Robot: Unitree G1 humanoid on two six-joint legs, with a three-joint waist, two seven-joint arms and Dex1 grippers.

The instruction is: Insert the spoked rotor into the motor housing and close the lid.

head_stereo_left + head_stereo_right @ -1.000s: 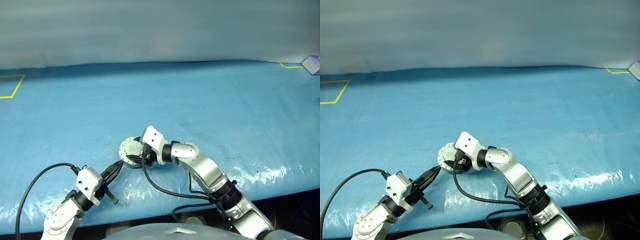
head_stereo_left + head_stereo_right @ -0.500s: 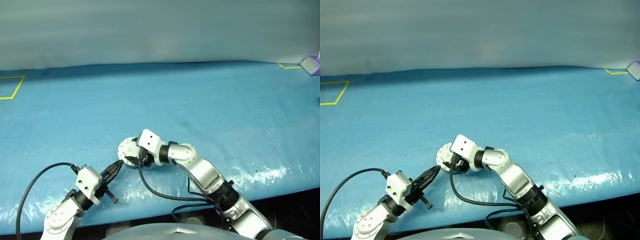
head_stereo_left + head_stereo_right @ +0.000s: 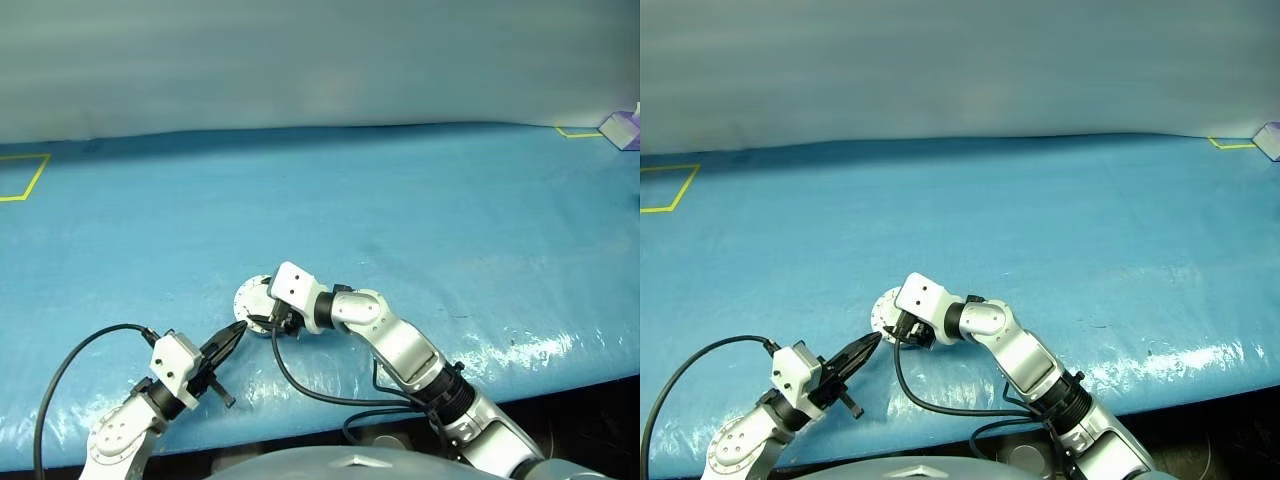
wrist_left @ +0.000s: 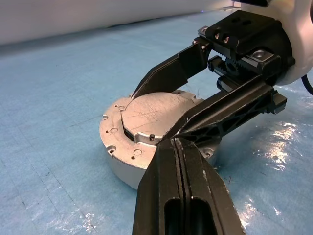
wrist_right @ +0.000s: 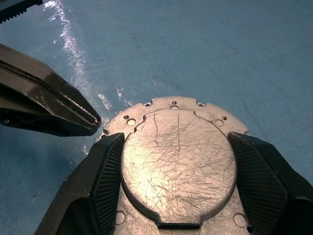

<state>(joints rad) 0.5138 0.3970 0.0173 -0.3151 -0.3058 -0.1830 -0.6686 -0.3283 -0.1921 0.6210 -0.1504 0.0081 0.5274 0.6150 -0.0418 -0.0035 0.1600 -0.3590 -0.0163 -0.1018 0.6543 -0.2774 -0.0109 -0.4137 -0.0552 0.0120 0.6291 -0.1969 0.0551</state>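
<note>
Nearest the robot, close to the front edge of the blue plastic-covered counter (image 3: 420, 200), the left pincer (image 4: 177, 142) has its two black fingers pressed flat together, holding nothing. Its tip rests against, or just beside, the near rim of a round grey metal assembly; whether it truly touches cannot be told. Its placing reads as a prop, there to keep the part from sliding.

That assembly is the motor housing (image 4: 122, 169), a shallow silver-grey cup sitting flat on the counter near the front edge, left of the middle. On top lies the lid (image 5: 178, 164), a round grey disc showing its plain, scratched face with a raised boss, ringed by a flange with small holes. It looks laid over the housing, hiding the inside, so the spoked rotor is probably already within, though that is a judgement. Whether the lid is fully seated cannot be told.

Just beyond, the right pincer (image 5: 178, 205) reaches in from the right and spans the lid's raised boss, one ribbed black finger on each side. The fingers stand wide and appear to lie against the boss's edges; a firm grip is likely but not certain. That hold suits pressing or turning the lid home.

Farther back the counter is bare blue sheet. Yellow tape outlines (image 3: 25, 175) mark the far left corner, and a small pale box (image 3: 623, 128) sits at the far right corner.
</note>
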